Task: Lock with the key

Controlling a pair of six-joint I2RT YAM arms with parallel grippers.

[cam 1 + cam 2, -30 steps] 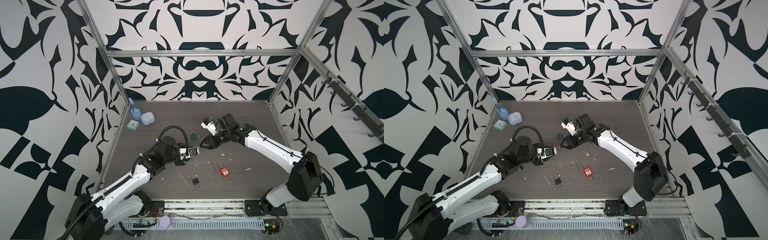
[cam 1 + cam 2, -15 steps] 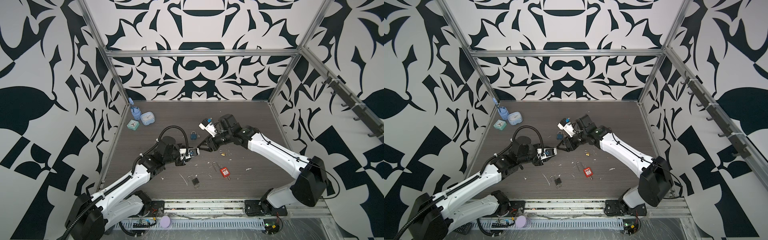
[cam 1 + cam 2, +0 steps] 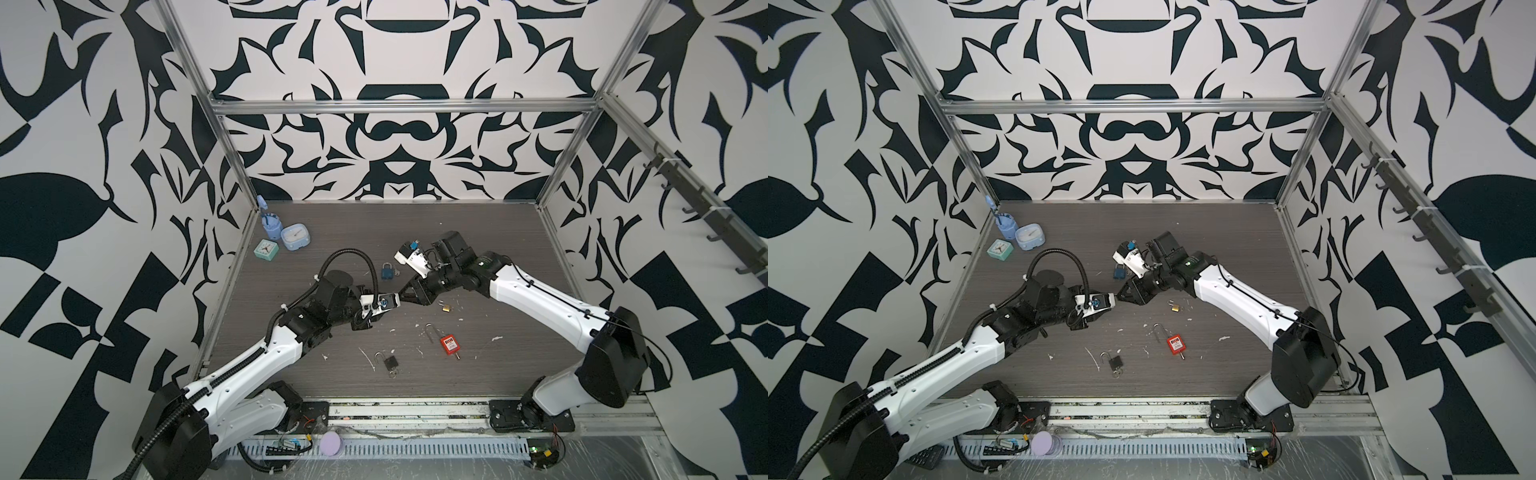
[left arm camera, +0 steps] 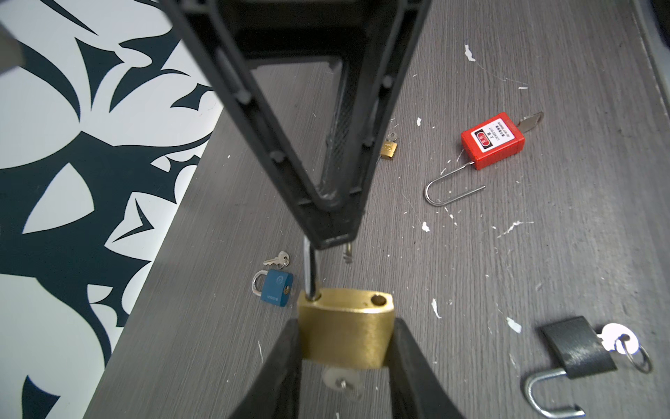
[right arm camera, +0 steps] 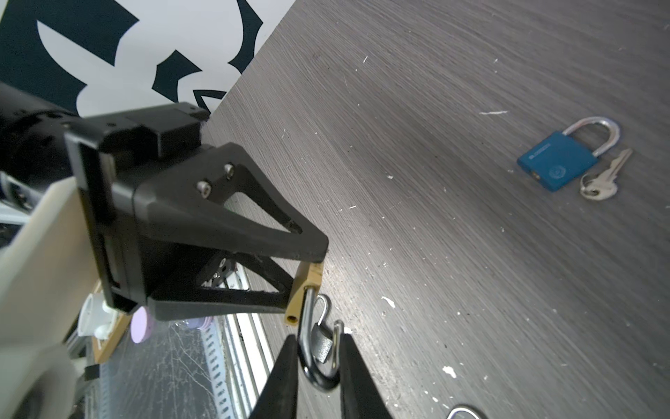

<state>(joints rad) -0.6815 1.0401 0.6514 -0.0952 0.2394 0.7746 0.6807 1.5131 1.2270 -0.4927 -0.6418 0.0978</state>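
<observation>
Left wrist view: left hand (image 4: 345, 324) is grasping the brass padlock (image 4: 348, 339); right hand (image 4: 331, 237), just closed, is clenching its raised shackle (image 4: 310, 272), likely to press it shut.

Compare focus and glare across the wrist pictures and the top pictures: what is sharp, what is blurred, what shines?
Left wrist view: the brass padlock is crisp, its key blurred. Right wrist view: the blue padlock is sharp, the pale casing nearest the lens is out of focus, and a bright sheen lies on the table beside the shackle. Both top views: even light, faint shadows.
</observation>
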